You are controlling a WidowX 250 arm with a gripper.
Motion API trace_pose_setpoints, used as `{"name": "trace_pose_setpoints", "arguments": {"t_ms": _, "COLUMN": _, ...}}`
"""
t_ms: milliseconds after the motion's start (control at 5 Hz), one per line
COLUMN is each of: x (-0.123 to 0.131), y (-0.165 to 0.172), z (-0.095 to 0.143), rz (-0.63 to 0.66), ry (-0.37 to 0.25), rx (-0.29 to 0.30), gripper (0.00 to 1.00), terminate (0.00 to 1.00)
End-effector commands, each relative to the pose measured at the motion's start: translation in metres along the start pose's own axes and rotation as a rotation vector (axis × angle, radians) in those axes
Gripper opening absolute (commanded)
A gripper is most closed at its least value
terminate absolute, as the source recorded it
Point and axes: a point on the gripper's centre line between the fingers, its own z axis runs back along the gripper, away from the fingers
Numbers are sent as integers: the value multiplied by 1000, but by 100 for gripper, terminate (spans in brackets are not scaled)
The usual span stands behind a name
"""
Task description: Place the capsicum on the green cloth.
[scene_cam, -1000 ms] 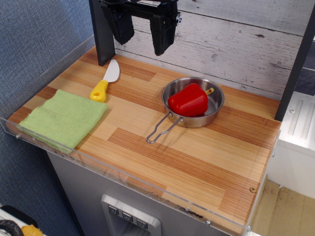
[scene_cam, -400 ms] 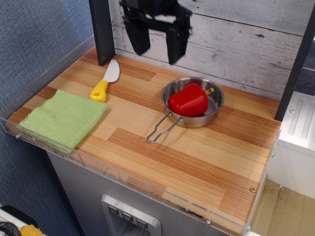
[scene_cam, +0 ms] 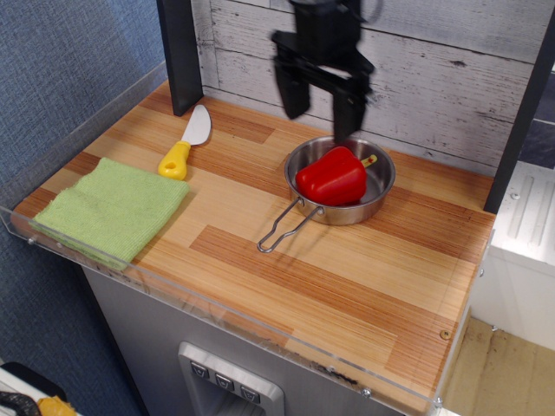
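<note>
The capsicum (scene_cam: 331, 177) is glossy red with a small yellowish stem and lies inside a steel pan (scene_cam: 378, 193) at the centre right of the wooden counter. The green cloth (scene_cam: 113, 208) lies flat at the front left corner. My gripper (scene_cam: 320, 111) is black, open and empty. It hangs in the air just behind and above the pan's far rim, apart from the capsicum.
A knife (scene_cam: 186, 145) with a yellow handle lies between the cloth and the back wall. The pan's wire handle (scene_cam: 282, 230) points toward the front. A dark post (scene_cam: 179, 52) stands at the back left. A clear plastic lip (scene_cam: 217, 314) edges the counter.
My gripper has moved right and down, from above the back left of the counter to just behind the pan. The capsicum, pan, cloth and knife have not moved.
</note>
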Motion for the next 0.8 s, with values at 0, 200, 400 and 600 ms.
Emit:
{"name": "trace_pose_setpoints", "arguments": {"t_ms": 0, "x": 8, "y": -4, "z": 5, "rz": -36, "ry": -77, "rx": -7, "gripper": 100, "terminate": 0}}
{"name": "trace_pose_setpoints", "arguments": {"t_ms": 200, "x": -1, "y": 0, "z": -4, "rz": -46, "ry": -45, "rx": 17, "gripper": 100, "terminate": 0}}
{"name": "trace_pose_setpoints", "arguments": {"t_ms": 400, "x": -11, "y": 7, "z": -13, "rz": -46, "ry": -16, "rx": 24, "gripper": 100, "terminate": 0}}
{"name": "trace_pose_setpoints", "arguments": {"t_ms": 600, "x": -23, "y": 7, "z": -26, "rz": -57, "ry": 23, "rx": 35, "gripper": 100, "terminate": 0}}
